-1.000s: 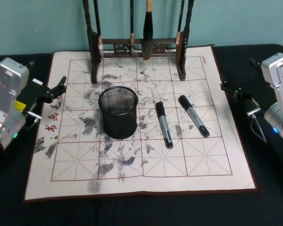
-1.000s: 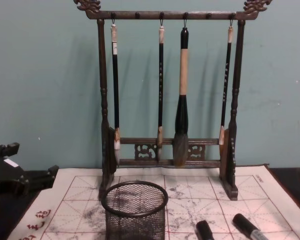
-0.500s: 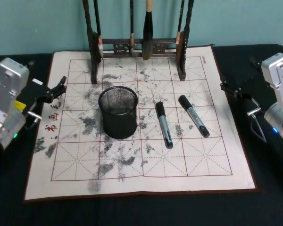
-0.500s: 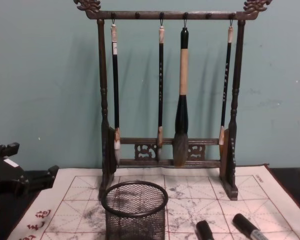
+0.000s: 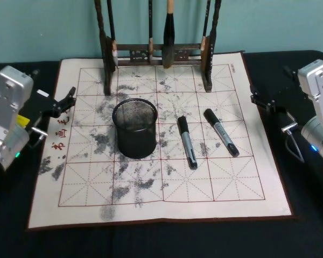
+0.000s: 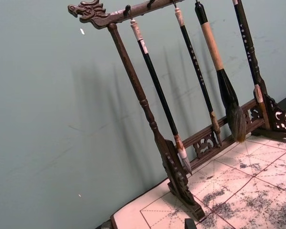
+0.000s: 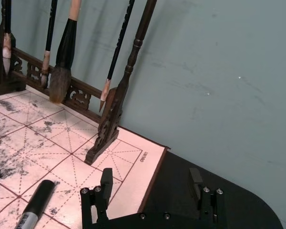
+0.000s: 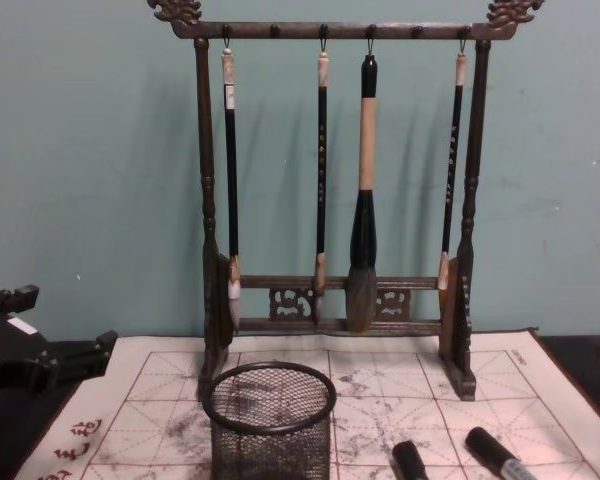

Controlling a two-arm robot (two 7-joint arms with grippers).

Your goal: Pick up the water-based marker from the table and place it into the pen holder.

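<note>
Two black-capped, grey-barrelled markers lie on the white mat of the table, right of the pen holder. One marker is nearer the holder and the other marker is farther right; which is the water-based marker I cannot tell. The pen holder is a black mesh cup standing upright, seen low in the chest view as pen holder. My left gripper hovers open at the mat's left edge. My right gripper is open over the dark tabletop at the mat's right edge, right gripper, with a marker near it.
A tall dark wooden rack with several hanging brushes stands at the back of the mat. The mat carries red grid lines and grey ink stains. Dark tabletop runs along the front.
The right gripper has shifted very slightly toward the back. Markers, pen holder and left arm are unchanged.
</note>
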